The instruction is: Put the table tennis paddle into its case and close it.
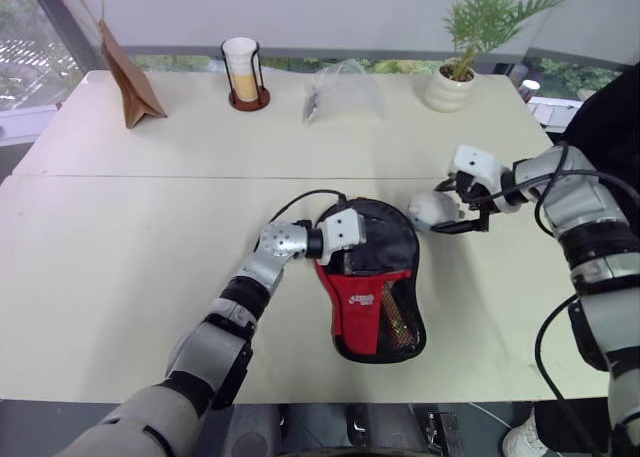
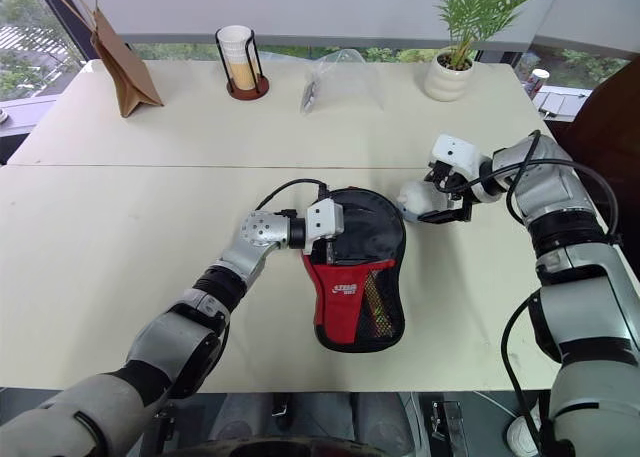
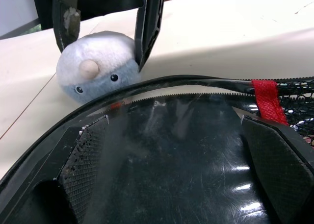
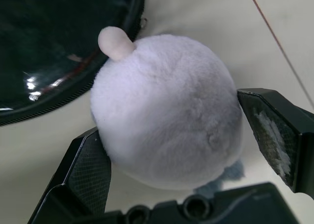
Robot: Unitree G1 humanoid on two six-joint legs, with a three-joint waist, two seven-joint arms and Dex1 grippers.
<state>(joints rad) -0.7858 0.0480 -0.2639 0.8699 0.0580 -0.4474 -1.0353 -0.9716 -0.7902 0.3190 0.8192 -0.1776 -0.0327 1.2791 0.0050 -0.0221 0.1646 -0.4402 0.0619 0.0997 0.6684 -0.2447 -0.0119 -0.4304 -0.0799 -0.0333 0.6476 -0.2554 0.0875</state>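
left gripper (image 1: 352, 262) rests spread on the case (image 1: 375, 302) (long axis toward the robot); right gripper (image 4: 176, 150), open, straddles the plush toy (image 4: 167, 111).

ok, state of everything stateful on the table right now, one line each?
case: lying flat, round end unzipped and open.
table tennis paddle: black face lying inside the open case.
plush toy: on the table beside the case, between the open fingers of the right gripper.
left gripper: open, over the case's open end.
paper bag: upright.
potted plant: upright.
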